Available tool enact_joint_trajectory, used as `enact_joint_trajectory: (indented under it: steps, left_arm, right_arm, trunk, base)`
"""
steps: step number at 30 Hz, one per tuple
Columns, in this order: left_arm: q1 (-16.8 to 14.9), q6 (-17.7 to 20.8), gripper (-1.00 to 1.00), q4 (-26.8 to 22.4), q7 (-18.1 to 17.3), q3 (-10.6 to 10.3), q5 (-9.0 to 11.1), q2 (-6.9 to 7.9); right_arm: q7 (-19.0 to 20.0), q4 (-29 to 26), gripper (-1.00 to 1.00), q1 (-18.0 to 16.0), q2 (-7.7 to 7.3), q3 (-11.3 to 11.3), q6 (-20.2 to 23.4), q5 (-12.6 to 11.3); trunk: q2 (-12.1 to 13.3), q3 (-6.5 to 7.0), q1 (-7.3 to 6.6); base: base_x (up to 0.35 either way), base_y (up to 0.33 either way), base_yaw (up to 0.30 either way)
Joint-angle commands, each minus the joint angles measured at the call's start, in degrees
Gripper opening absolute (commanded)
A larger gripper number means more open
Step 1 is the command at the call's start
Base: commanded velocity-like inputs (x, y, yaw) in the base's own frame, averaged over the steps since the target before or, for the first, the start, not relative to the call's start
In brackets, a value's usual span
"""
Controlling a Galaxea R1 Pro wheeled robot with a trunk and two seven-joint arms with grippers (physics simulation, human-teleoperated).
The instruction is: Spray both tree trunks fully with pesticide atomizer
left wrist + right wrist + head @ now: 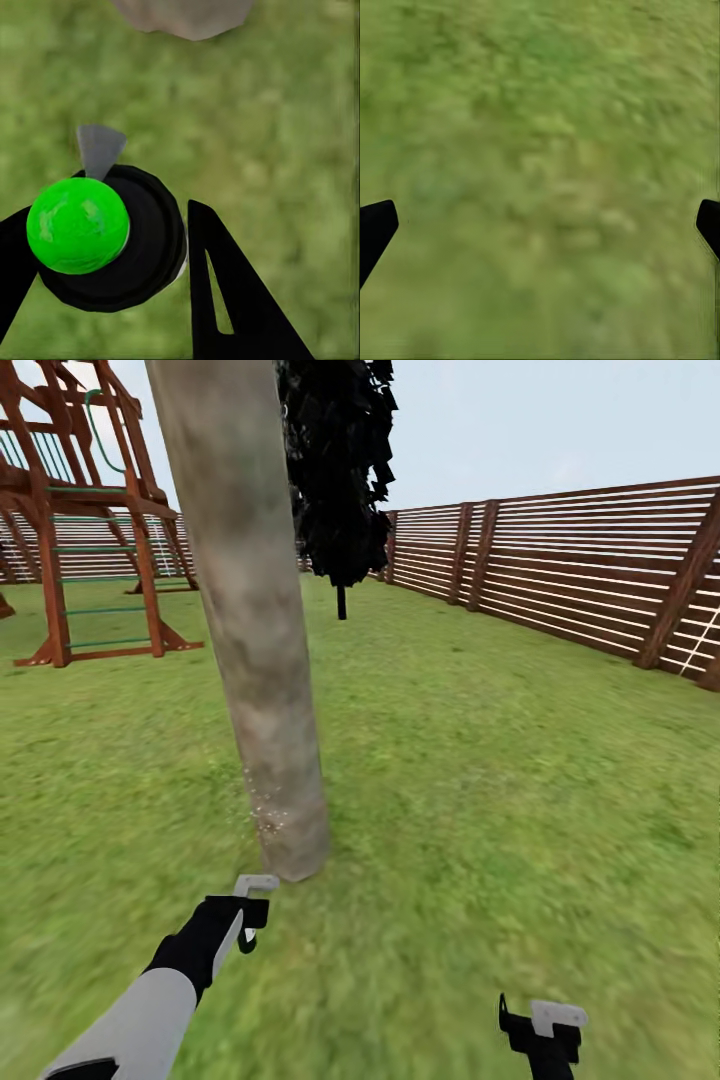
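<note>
Nearest the robot, at the lower left of the head view, the left arm reaches forward over the lawn [480,760], and its left gripper [248,920] holds the pesticide atomizer [112,240]. Seen from the left wrist, the atomizer is a round black body topped by a bright green ball, with a small grey nozzle [99,148] sticking out toward the tree; the black fingers [232,300] sit against either side of the body, pinching it. From the head camera a pale grey piece of the gripper shows above the black hand, just short of the trunk's foot.

At the lower right, the right gripper [545,1032] hangs low over bare grass, well apart from everything else. Its wrist camera catches the two dark fingertips [375,229] at opposite edges of the frame, spread wide with nothing between them.

Just beyond the left hand stands the tree trunk [250,610], a thick pale grey-brown column rising out of frame. A fine scatter of whitish pesticide [268,812] specks clings to its lower left side, near the base; the bark higher up looks bare.

Farther back, a thin-stemmed tree with black foliage [338,470] stands behind the trunk. A wooden play structure [85,510] occupies the far left, and the brown slatted fence [570,560] runs along the right and the far side.
</note>
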Motion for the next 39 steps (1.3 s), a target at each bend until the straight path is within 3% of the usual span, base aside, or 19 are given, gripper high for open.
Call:
enact_joint_trajectory:
  steps: [1, 13, 30, 39]
  left_arm:
    - [-0.03, 0.28, -1.00, -0.11, -0.09, 0.41, -0.41, -0.09]
    - [-0.03, 0.28, -1.00, -0.27, -0.09, 0.37, -0.42, -0.14]
    - [-0.03, 0.28, -1.00, -0.11, 0.00, 0.60, -0.41, 0.00]
    - [-0.03, 0.28, -1.00, -0.11, 0.00, 0.60, -0.36, 0.00]
  right_arm:
    - [-0.20, 0.04, 1.00, -0.05, -0.01, -0.20, -0.10, 0.39]
    - [-0.20, 0.03, 1.00, -0.04, 0.02, -0.20, -0.10, 0.39]
    - [-0.20, 0.06, 1.00, -0.04, 0.15, -0.20, -0.10, 0.41]
    - [-0.20, 0.06, 1.00, -0.04, 0.14, -0.20, -0.10, 0.41]
  trunk:
    - [-0.02, -0.05, -0.01]
    - [-0.02, -0.05, -0.01]
    - [-0.02, -0.05, -0.01]
    - [-0.02, -0.05, -0.01]
  base:
    - [0.077, -0.273, 0.019]
    - [0.030, -0.274, 0.009]
    - [0.007, -0.274, 0.264]
    - [0.113, -0.274, 0.025]
